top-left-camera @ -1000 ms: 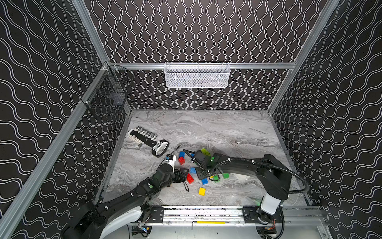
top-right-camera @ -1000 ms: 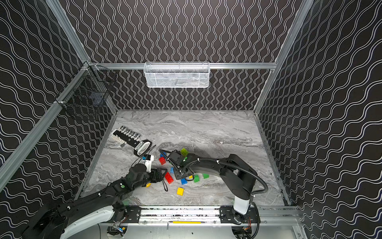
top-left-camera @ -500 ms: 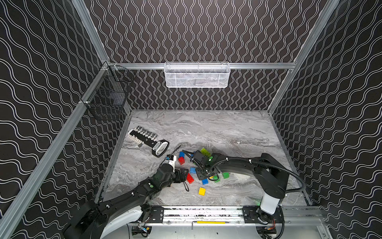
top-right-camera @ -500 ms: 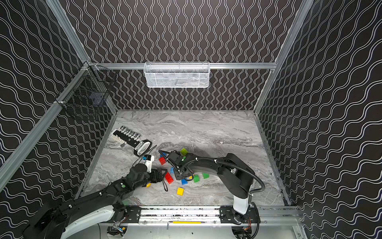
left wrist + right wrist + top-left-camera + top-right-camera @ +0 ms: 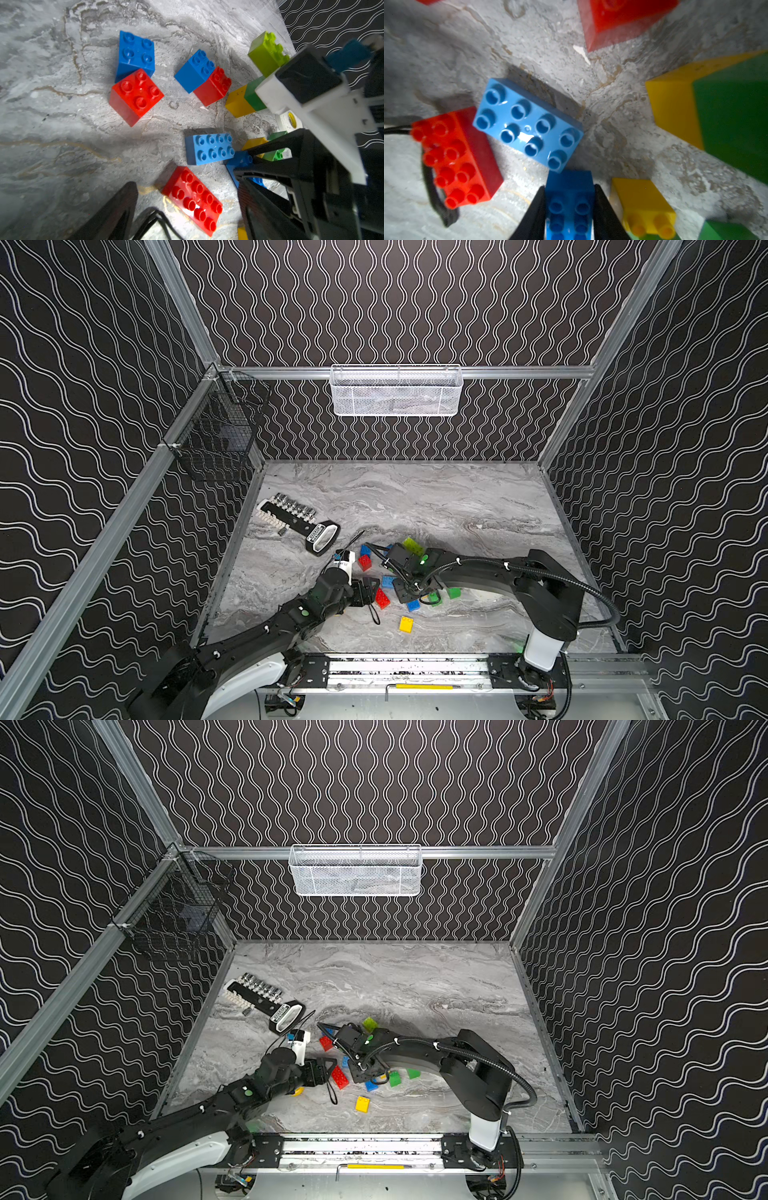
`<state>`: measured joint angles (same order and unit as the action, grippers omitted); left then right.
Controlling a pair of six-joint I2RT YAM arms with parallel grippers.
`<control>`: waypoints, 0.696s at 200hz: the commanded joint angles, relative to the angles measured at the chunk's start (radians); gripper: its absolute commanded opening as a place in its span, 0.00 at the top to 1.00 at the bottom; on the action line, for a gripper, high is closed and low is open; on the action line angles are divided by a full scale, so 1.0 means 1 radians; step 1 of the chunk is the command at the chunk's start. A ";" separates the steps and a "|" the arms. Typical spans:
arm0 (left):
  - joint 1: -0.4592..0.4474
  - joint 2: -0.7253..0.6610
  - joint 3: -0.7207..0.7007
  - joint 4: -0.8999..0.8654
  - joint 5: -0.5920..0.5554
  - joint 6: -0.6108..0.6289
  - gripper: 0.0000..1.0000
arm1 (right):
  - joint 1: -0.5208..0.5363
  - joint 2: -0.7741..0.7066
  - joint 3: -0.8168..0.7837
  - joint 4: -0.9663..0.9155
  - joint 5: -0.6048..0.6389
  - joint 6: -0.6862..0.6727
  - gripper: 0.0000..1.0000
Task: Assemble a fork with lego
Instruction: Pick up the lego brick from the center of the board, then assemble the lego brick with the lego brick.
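The lego (image 5: 387, 581) lies scattered at the front of the table (image 5: 457, 497), a little left of centre, between the two arms. One dark blue brick (image 5: 569, 207) sits in the right gripper (image 5: 570, 188). In the right wrist view both black fingers (image 5: 533, 216) press against its sides, so this claw is clenched on it. Whether the brick is off the table cannot be told. Its far corner is just beside a light blue oblong (image 5: 527, 126), which lies studs up. A yellow brick (image 5: 643, 203) lies just past one finger.

A red oblong (image 5: 191, 199) lies flat and studs up next to the light blue one. It sits between the wide-spread fingers of the left gripper (image 5: 186, 185). That claw is released around it, with a gap on each side.

Farther out in the left wrist view, a blue square (image 5: 135, 52) touches a red square (image 5: 135, 95), both studs up. A blue-and-red pair (image 5: 203, 79) stands studs up, while a yellow-and-green pair (image 5: 243, 101) lies on its side. A lime brick (image 5: 266, 52) stands studs up beside the right wrist. In both top views a lone yellow brick (image 5: 406, 624) lies apart, nearest the front edge, and a green brick (image 5: 454, 593) lies under the right arm.

Toward the left wall a socket rail (image 5: 291, 510) lies on the table. A white basket (image 5: 397, 391) hangs on the back wall and a black basket (image 5: 216, 435) hangs on the left one.
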<state>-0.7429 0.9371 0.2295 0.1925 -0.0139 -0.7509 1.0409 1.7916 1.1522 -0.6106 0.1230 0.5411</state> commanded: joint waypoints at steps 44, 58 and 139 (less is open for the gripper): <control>0.003 0.008 0.058 0.001 0.002 0.047 0.20 | 0.001 -0.140 -0.040 0.018 -0.022 -0.022 0.73; 0.012 0.015 0.085 0.000 0.014 0.062 0.20 | -0.010 -0.202 -0.061 0.022 -0.032 -0.081 0.76; 0.183 0.299 0.296 0.207 0.349 0.127 0.18 | -0.289 -0.464 -0.113 -0.057 -0.168 -0.486 0.84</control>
<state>-0.5930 1.1542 0.4610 0.2836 0.1902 -0.6609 0.7906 1.3251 1.0092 -0.6003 0.0055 0.2054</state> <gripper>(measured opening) 0.812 0.336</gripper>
